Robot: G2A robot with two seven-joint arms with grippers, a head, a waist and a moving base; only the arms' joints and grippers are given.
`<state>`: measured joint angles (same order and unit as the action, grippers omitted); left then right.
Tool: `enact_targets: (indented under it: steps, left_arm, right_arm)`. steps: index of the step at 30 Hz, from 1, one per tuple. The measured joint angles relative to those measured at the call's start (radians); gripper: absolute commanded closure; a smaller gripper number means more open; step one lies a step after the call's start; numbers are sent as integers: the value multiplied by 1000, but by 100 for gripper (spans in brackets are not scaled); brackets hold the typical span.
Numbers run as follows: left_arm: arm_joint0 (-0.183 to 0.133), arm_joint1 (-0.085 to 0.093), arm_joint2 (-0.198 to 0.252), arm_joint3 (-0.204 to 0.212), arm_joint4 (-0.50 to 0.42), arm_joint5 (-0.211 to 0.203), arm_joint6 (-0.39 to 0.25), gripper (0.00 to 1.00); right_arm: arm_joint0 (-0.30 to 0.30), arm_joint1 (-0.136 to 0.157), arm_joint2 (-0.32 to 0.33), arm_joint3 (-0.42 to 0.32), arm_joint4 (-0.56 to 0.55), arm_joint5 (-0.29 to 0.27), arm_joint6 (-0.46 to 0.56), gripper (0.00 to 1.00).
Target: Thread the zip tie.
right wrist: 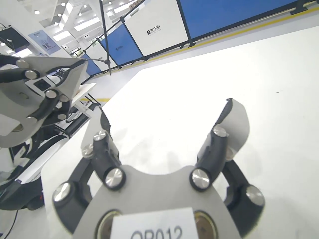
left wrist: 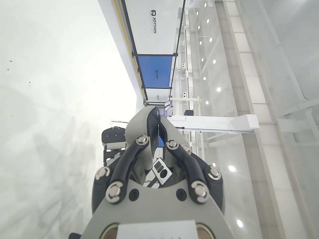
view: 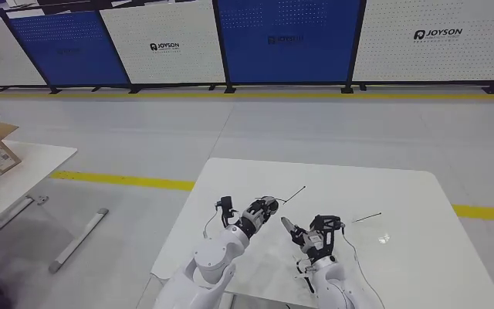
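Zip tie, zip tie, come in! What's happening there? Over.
Left end effector shut on zip tie, above table. Right end effector open, empty. Spare zip tie lying on table; nothing between them. Over.

The top view looks steeply down from above the arms onto the table [view: 386, 201], with wall panels [view: 285, 39] far off. Each wrist view sits close behind its own gripper: the left gripper [left wrist: 158, 115] faces the far panels, and the right gripper [right wrist: 165, 103] faces far-left. The right wrist and top views share the left gripper, its pinched zip tie [view: 295, 193] and the panels.
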<state>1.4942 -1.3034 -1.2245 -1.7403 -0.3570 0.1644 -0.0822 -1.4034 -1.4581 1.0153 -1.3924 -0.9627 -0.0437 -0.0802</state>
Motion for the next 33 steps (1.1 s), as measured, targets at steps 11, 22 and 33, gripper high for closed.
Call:
enact_targets:
  steps: [11, 22, 33]
  left_arm:
    - [-3, 4, 23, 8, 46, 0, -27, 100]
    - [-2, 9, 39, 14, 88, -2, -52, 100]
    - [1, 13, 51, 15, 107, -3, -61, 100]
  right_arm:
    - [31, -2, -2, 28, 48, -67, 40, 59]
    - [28, -1, -9, 9, 23, -72, 30, 66]
    - [25, -2, -10, 9, 20, -73, 15, 74]
